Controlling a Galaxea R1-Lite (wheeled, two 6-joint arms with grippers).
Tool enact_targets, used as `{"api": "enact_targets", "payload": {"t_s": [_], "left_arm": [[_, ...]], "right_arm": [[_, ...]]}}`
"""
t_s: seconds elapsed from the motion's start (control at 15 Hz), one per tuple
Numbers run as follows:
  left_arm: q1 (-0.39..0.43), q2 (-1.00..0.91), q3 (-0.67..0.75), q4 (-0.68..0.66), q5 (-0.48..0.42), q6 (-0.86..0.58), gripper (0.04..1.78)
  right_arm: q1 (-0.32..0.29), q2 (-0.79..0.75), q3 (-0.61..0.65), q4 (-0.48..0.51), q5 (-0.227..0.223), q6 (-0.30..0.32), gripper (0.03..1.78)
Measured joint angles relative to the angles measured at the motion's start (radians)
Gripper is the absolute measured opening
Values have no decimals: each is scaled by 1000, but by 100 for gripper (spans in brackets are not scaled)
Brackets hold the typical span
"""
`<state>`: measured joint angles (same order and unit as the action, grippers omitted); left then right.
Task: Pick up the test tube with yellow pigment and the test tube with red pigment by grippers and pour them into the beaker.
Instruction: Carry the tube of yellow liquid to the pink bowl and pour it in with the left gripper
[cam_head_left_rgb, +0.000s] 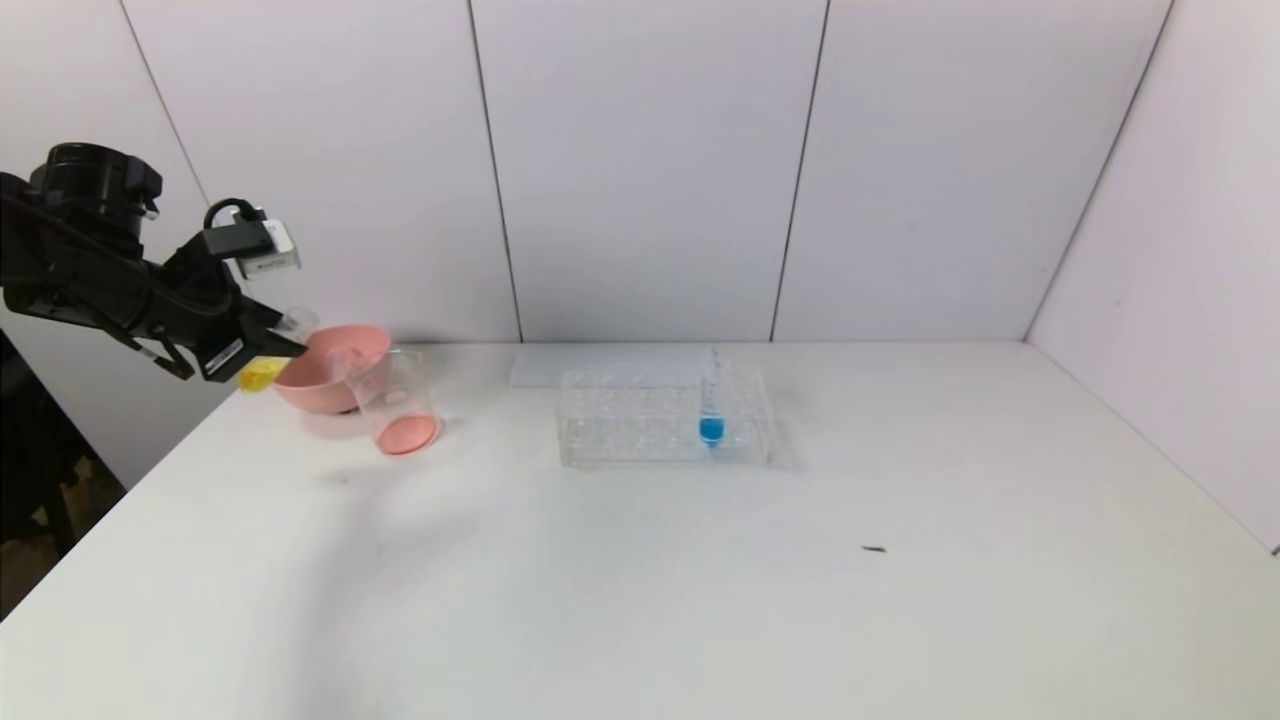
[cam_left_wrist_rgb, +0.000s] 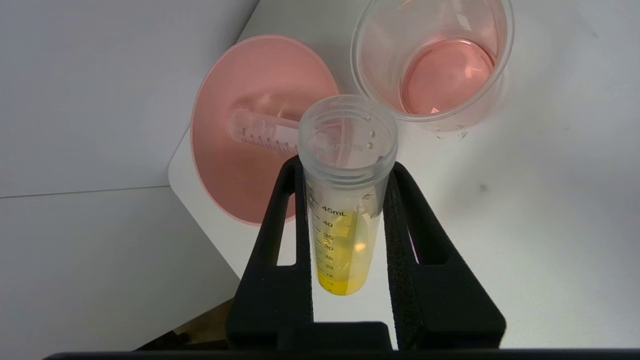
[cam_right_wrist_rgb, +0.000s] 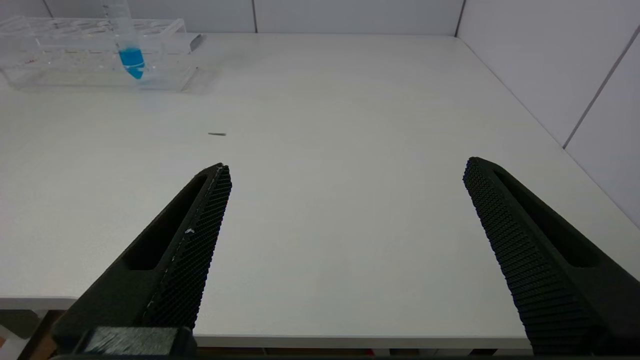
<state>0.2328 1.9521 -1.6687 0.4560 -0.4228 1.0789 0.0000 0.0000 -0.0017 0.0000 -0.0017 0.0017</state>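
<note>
Left wrist view: left claw (cam_left_wrist_rgb: 345, 170) clamps the yellow tube (cam_left_wrist_rgb: 345, 215) beside beaker (cam_left_wrist_rgb: 432, 65); right claw (cam_right_wrist_rgb: 345, 172) gapes.

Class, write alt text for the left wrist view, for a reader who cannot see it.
The left end effector grips the test tube with yellow pigment, open mouth toward the beaker, which holds pinkish-red liquid and stands on the white table. Beside the beaker, a pink bowl holds an empty tube lying on its side.

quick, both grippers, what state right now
left gripper: shut on the test tube with yellow pigment, by the pink bowl.
right gripper: open, holding nothing.
</note>
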Motion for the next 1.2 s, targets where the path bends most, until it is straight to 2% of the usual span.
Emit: {"api": "enact_targets", "payload": {"t_s": [0.33, 0.73, 1.2], "left_arm": [[-1, 1, -26, 42, 5, 15, 44], [-2, 66, -246, 323, 12, 180, 44], [0, 107, -308, 388, 51, 226, 44]], "right_arm": [[0, 0, 0, 0, 0, 0, 170], [0, 0, 0, 0, 0, 0, 170], [0, 0, 0, 0, 0, 0, 170]]}}
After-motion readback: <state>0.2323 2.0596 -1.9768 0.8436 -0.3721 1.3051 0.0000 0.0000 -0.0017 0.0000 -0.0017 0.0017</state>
